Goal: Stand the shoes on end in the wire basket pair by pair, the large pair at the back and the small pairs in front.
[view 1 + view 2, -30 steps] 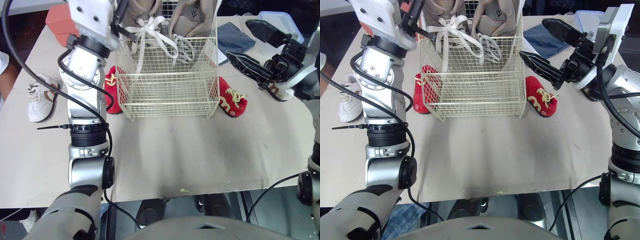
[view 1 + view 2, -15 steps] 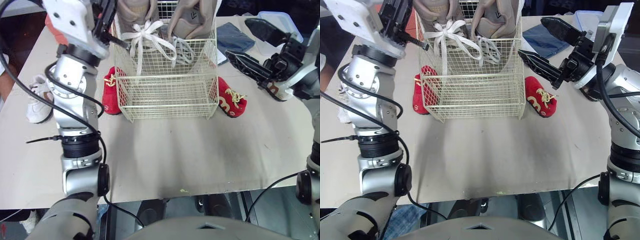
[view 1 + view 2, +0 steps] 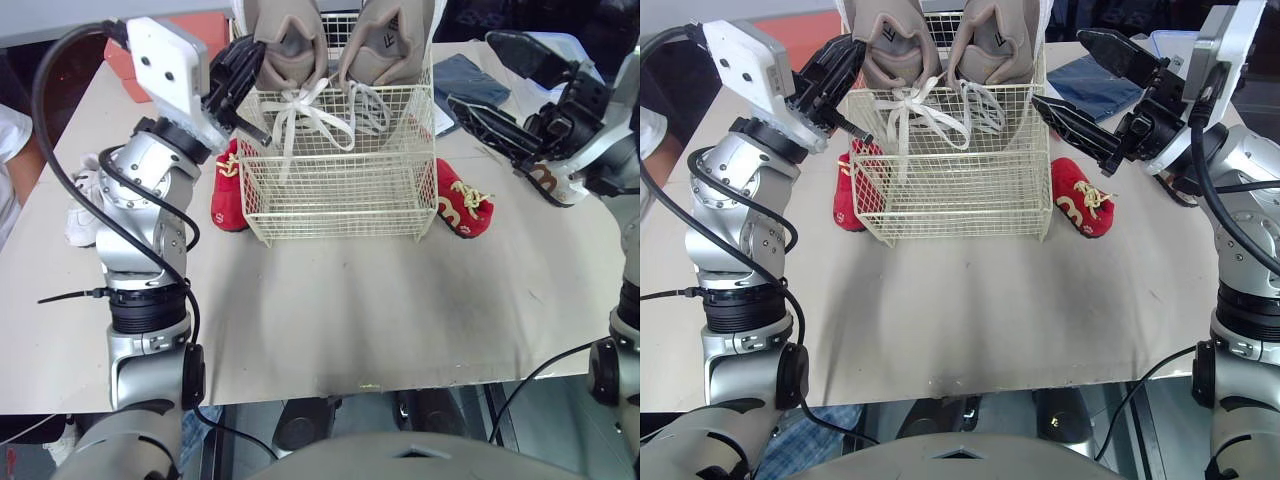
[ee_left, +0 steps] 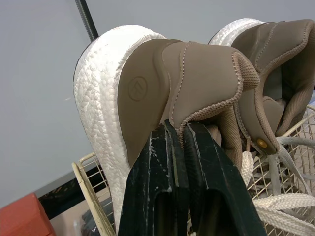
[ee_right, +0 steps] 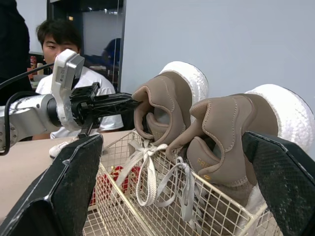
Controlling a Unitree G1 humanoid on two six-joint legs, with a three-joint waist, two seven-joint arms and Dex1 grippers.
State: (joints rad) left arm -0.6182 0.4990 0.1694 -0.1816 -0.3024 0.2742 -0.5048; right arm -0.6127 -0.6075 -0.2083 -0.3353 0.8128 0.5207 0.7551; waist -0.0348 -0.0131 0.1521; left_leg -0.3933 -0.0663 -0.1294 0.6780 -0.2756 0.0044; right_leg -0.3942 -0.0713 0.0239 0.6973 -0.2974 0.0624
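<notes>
Brown shoe [image 4: 197, 83] heel: round embossed logo [image 4: 137, 88]; no legible lettering

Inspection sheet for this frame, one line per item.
Surface: beige table.
Job's things: wire basket holds left tan shoe and right tan shoe on end at back; left red shoe and right red shoe flank it on the table; white shoe farther left.
Clutter: blue cloth, clear tub, red box.
Grippers: left gripper shut on left tan shoe's heel; right gripper open beside basket.
Cables: black cable loops off left arm.
Surroundings: person's white sleeve at left.
</notes>
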